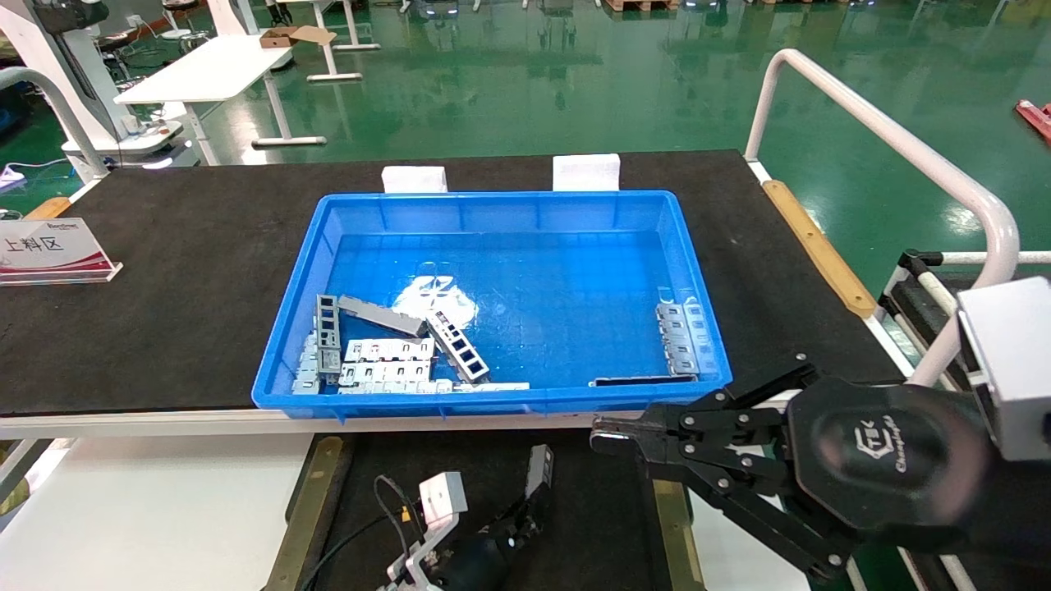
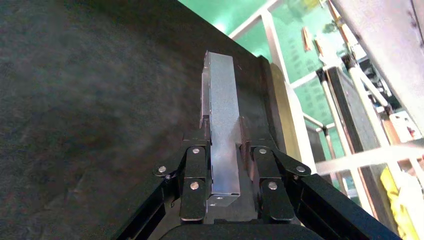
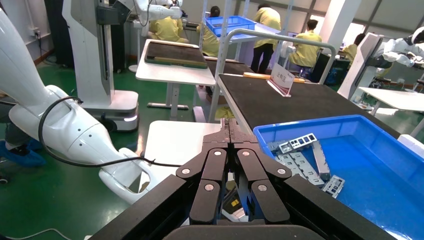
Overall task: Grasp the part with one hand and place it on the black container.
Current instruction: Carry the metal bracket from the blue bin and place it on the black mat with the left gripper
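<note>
My left gripper [image 1: 528, 507] is low in the head view, over the black container [image 1: 591, 517]. It is shut on the part [image 1: 539, 469], a slim silver-grey channel that sticks out past the fingertips. In the left wrist view the gripper [image 2: 223, 134] clamps the part [image 2: 222, 105] along its length, plain face showing, close above the matte-black container surface [image 2: 100, 110]. I cannot tell whether the part touches it. My right gripper [image 1: 601, 440] is shut and empty, hovering by the crate's front right corner; in the right wrist view [image 3: 229, 129] its fingers are pressed together.
The blue crate [image 1: 287, 312] on the black table mat [image 1: 164, 271] holds several more metal parts [image 1: 386, 353] at its front left and some [image 1: 680, 336] at its right. Brass rails [image 1: 305, 513] [image 1: 669, 502] edge the container. A white railing [image 1: 895, 144] stands at the right.
</note>
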Available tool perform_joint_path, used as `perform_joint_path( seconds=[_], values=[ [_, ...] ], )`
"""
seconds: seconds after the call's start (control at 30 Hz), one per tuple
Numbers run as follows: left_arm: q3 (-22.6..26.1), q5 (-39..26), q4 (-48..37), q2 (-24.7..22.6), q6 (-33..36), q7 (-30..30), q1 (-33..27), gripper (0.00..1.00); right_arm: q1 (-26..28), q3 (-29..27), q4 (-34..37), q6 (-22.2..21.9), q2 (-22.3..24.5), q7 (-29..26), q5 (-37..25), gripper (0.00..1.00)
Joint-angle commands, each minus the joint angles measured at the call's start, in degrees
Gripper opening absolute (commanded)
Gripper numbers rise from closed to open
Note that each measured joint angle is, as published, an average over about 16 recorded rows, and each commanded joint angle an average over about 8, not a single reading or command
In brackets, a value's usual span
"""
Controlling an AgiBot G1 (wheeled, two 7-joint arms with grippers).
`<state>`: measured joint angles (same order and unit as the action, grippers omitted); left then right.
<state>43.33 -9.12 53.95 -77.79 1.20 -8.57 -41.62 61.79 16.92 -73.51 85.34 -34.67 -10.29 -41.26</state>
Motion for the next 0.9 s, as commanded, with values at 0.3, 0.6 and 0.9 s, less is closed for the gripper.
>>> perform_joint_path(
  seconds=[0.3,0.6,0.9],
  values=[
    [1.42,1.22,-1.22,-0.43,-2.15,1.19,-0.99,0.00,0.01,0.03,0.00,-0.01,0.01,0.02,0.02,0.00],
    [3.22,1.57,-2.85,-0.50,-2.62,2.41,-1.89,0.37,0.01,0.06,0.00,-0.03,0.03,0.03,0.04,0.20],
    [4.11,1.82,-3.57,-0.45,-2.42,3.58,-2.06,1.00,0.02,0.09,0.00,-0.04,0.04,0.05,0.06,1.00]
  ],
)
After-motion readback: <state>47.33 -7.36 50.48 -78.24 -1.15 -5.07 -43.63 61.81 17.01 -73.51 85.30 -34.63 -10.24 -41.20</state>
